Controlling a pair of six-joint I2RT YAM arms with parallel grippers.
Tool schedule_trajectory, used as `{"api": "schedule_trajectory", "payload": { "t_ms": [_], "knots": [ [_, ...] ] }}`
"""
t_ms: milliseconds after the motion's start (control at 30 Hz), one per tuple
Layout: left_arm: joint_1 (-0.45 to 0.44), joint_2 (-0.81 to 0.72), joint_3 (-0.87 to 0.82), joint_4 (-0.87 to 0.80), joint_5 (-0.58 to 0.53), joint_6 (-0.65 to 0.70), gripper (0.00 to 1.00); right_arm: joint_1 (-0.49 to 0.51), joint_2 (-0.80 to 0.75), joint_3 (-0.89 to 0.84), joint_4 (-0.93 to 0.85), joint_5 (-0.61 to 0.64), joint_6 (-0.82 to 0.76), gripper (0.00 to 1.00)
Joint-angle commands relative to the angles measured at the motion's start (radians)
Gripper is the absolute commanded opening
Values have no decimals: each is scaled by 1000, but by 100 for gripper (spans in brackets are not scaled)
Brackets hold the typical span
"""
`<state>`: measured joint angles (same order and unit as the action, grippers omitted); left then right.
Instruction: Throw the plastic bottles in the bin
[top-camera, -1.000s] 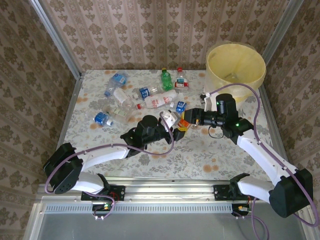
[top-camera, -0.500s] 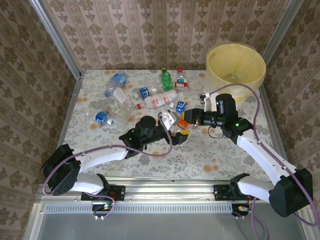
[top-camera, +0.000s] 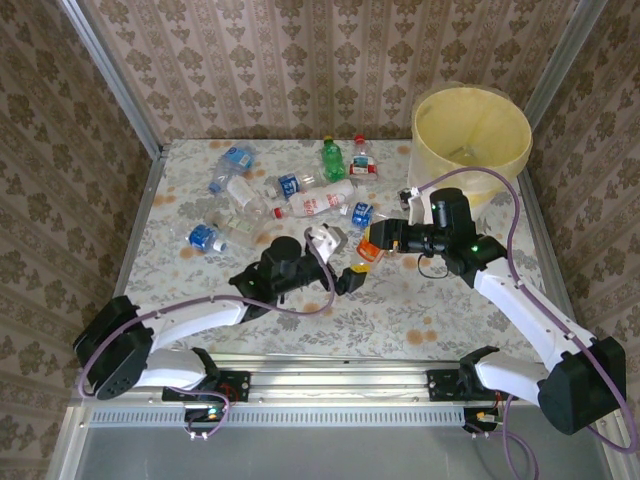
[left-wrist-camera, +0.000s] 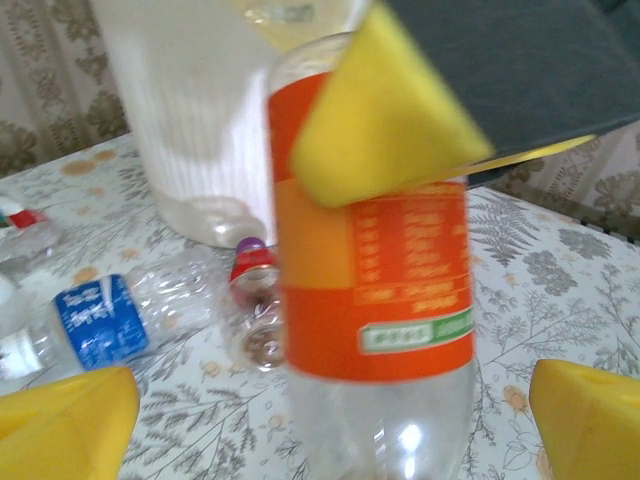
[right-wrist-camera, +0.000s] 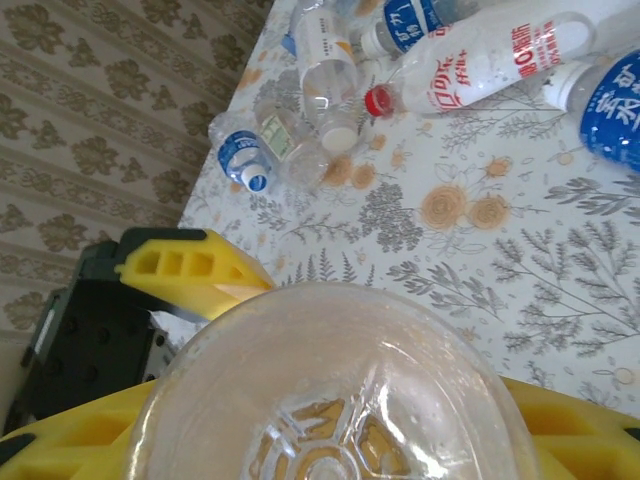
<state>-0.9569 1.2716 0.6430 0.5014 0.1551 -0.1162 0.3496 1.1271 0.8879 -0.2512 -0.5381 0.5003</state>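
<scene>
At the centre of the overhead frame, a clear plastic bottle with an orange label (top-camera: 368, 250) is clamped by the right gripper (top-camera: 374, 244), apparently lifted off the floral table (top-camera: 400, 310). The left gripper (top-camera: 350, 272) is spread wide beside it, gripping nothing. The white bucket lined in yellow plastic (top-camera: 424, 150) is seen at upper right.

Bin (top-camera: 471, 135) on table's (top-camera: 420, 310) far right corner. Left of it, across the far half, scattered bottles (top-camera: 290, 195). Nearer, mid-table, one bottle (left-wrist-camera: 375, 260) in right gripper (top-camera: 372, 248), left gripper (left-wrist-camera: 328, 420) just left.
</scene>
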Motion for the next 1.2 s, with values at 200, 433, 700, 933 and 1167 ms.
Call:
{"api": "schedule_trajectory", "payload": {
  "t_ms": [200, 433, 700, 933, 1167],
  "knots": [
    [96, -191, -137, -64, -78, -97, 100, 6, 9, 121, -171, 182, -170, 16],
    [125, -372, -197, -172, -157, -97, 100, 7, 36, 206, -227, 330, -243, 15],
    [132, -503, -226, -270, -209, -100, 100, 8, 78, 327, -225, 435, -306, 13],
    [135, -526, -236, -285, -221, -102, 100, 9, 42, 384, -148, 494, -383, 13],
    [139, -524, -236, -283, -220, -102, 100, 11, -54, 352, -16, 552, -480, 13]
  ]
}}
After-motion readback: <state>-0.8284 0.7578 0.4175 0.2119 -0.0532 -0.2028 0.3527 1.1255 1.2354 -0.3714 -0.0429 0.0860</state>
